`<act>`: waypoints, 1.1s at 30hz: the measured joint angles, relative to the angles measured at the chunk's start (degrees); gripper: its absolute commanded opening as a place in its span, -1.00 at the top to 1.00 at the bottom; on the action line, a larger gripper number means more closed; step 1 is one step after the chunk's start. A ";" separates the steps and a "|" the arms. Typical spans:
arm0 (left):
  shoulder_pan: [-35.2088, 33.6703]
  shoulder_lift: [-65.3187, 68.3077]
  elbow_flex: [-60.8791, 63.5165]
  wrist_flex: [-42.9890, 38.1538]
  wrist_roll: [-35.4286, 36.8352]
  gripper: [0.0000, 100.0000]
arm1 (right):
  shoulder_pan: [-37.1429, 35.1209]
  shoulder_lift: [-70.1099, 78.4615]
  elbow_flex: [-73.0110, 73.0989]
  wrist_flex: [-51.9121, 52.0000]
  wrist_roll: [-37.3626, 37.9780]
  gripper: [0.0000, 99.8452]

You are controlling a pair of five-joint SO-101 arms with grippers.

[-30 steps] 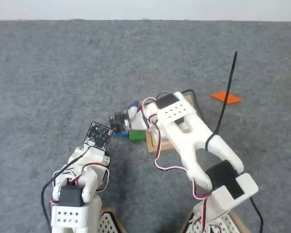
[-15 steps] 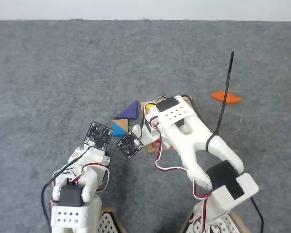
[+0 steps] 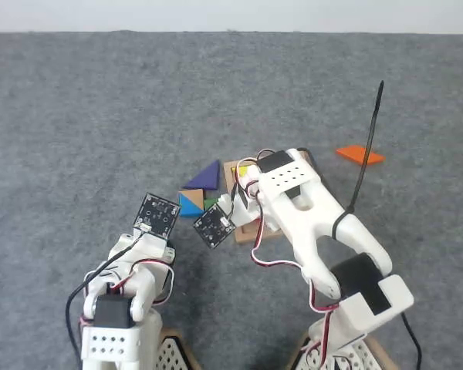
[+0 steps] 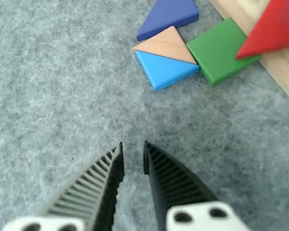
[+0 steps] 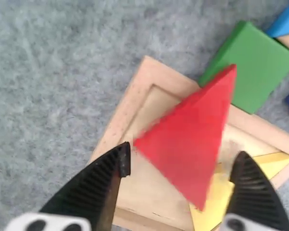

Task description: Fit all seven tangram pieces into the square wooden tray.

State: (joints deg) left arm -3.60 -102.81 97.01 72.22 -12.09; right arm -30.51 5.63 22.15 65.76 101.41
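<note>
My right gripper (image 5: 183, 155) is opening to let go of a red triangle (image 5: 190, 139), tilted just above the square wooden tray (image 5: 135, 96). A yellow piece (image 5: 219, 204) lies inside the tray. Beside the tray's rim (image 4: 279, 72) lies a green square (image 4: 221, 50), then a light blue triangle (image 4: 166, 70), a tan triangle (image 4: 166, 43) and a dark blue triangle (image 4: 168, 12). An orange parallelogram (image 3: 360, 155) lies alone on the grey mat at the far right. My left gripper (image 4: 133, 147) hangs part open and empty over bare mat, short of the blue triangle.
The right arm (image 3: 293, 193) covers most of the tray (image 3: 244, 231) from above. A black strip (image 3: 368, 142) sticks up from that arm near the orange piece. Grey mat (image 3: 100, 116) spreads out on the left and at the back.
The right gripper has turned above the tray, uncovering the triangles. The left arm has stayed put.
</note>
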 measured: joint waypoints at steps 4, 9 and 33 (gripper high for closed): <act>0.00 0.00 0.00 0.00 0.00 0.87 | 0.00 0.00 0.00 0.00 0.35 0.23; 0.00 0.00 0.00 0.00 0.00 0.87 | 0.88 0.00 -1.93 0.00 -1.58 0.24; 0.00 0.00 0.00 0.00 0.00 0.87 | 12.13 -16.26 20.92 -17.14 -53.45 0.43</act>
State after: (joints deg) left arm -3.60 -102.81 97.01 72.22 -12.09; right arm -18.37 -10.64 43.08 48.62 47.96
